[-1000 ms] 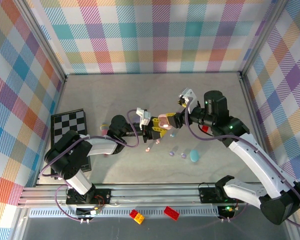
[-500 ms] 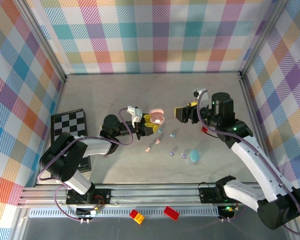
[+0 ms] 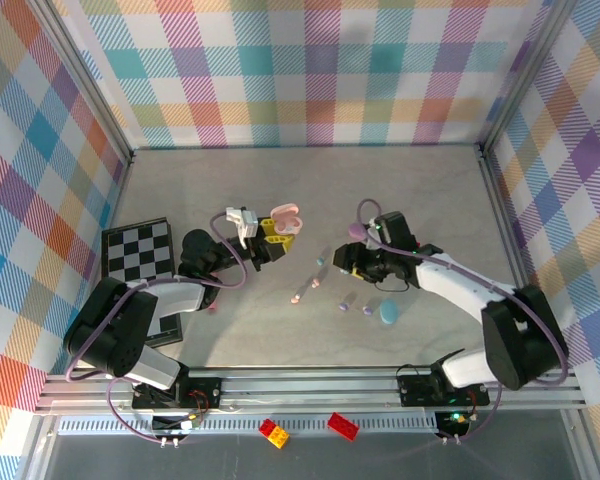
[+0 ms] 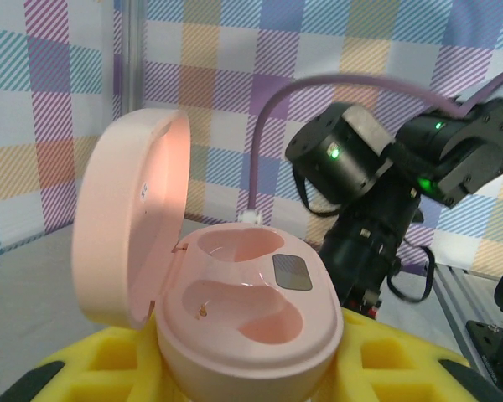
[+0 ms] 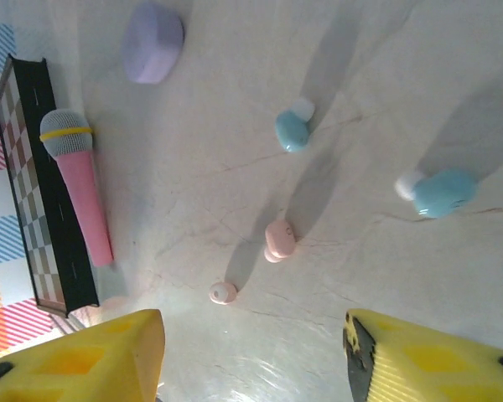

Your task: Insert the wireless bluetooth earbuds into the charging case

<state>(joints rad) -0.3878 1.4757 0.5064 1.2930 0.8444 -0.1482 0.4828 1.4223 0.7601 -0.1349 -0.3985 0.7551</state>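
From above, the left gripper [image 3: 277,229] is clenched on the open pink charging case [image 3: 285,215], and the right gripper [image 3: 342,260] sits low just beside the teal earbuds [image 3: 321,262]. The left wrist view shows the case between yellow pads [image 4: 394,368], lid up, both wells empty. In the right wrist view the right gripper's fingers [image 5: 109,352] are spread wide and grip nothing, with the pink earbuds [image 5: 278,241] on the table [image 5: 235,126] ahead of the gap and the teal ones beyond.

The left arm [image 3: 175,295] and right arm [image 3: 460,288] share one build: smooth, pale lavender-white link shells between chunky black joint housings. A thin purple cable [image 4: 369,81] loops along each arm. The left gripper [image 4: 243,364] and right gripper [image 5: 256,339] have bright yellow, foam-like finger pads [image 5: 436,356] with black edging. Small green lights [image 4: 331,153] glow on the right arm's housings. A white block [image 3: 242,220] sits at the left wrist.
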